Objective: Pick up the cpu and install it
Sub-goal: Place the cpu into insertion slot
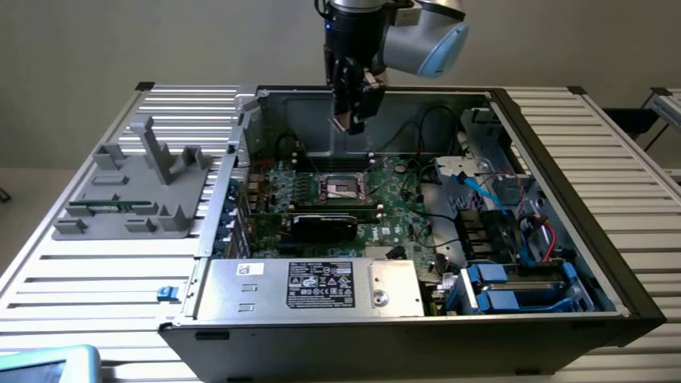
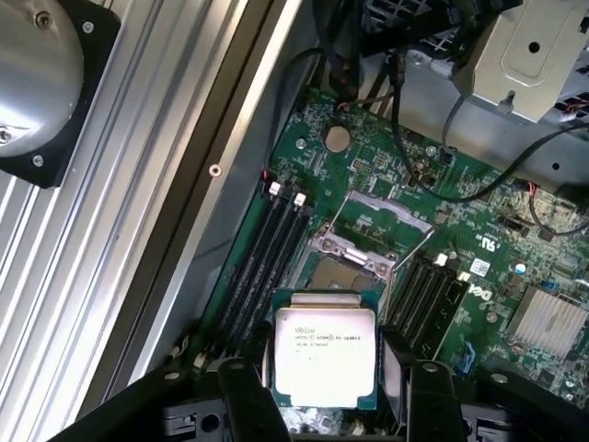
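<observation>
The gripper (image 1: 350,120) pinches the cpu (image 2: 325,357) by two opposite edges. It hangs above the motherboard (image 1: 403,214) and its open socket (image 1: 343,188).

The cpu (image 2: 325,359) carries several lines of small dark print on its silvery lid. The first line seems to begin with an Intel mark, and the rest cannot be read. On the green motherboard (image 2: 368,152), white letters (image 2: 478,293) beside the memory slots look like a sideways DELL. The power supply (image 1: 396,289) bears a dark label (image 1: 319,285) with white print and rows of marks, none legible.
</observation>
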Robot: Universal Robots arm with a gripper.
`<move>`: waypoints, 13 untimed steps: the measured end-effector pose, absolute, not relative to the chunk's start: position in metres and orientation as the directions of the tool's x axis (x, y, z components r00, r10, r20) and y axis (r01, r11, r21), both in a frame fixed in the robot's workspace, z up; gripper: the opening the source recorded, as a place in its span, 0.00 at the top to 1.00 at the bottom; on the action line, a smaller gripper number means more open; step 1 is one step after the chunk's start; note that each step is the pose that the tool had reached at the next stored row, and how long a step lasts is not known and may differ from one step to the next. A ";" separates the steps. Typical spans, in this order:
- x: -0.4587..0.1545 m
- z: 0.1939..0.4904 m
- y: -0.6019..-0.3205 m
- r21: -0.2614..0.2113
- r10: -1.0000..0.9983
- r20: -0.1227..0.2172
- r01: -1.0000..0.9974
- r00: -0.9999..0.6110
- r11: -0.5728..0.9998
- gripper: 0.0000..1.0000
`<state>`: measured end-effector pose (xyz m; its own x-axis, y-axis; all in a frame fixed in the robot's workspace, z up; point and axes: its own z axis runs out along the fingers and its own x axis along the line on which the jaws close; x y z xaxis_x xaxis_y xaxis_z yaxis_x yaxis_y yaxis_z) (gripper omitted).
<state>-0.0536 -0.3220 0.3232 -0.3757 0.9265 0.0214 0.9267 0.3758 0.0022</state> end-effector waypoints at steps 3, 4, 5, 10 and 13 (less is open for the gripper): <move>-0.054 0.322 -0.322 0.001 0.937 0.012 0.937 -0.350 0.350 0.44; -0.054 0.322 -0.322 0.001 0.940 0.009 0.940 -0.341 0.341 0.44; -0.054 0.322 -0.322 0.001 0.943 0.005 0.943 -0.332 0.332 0.44; -0.054 0.319 -0.322 0.004 0.959 -0.009 0.959 -0.284 0.284 0.44; -0.054 0.318 -0.322 0.006 0.969 -0.012 0.969 -0.247 0.247 0.44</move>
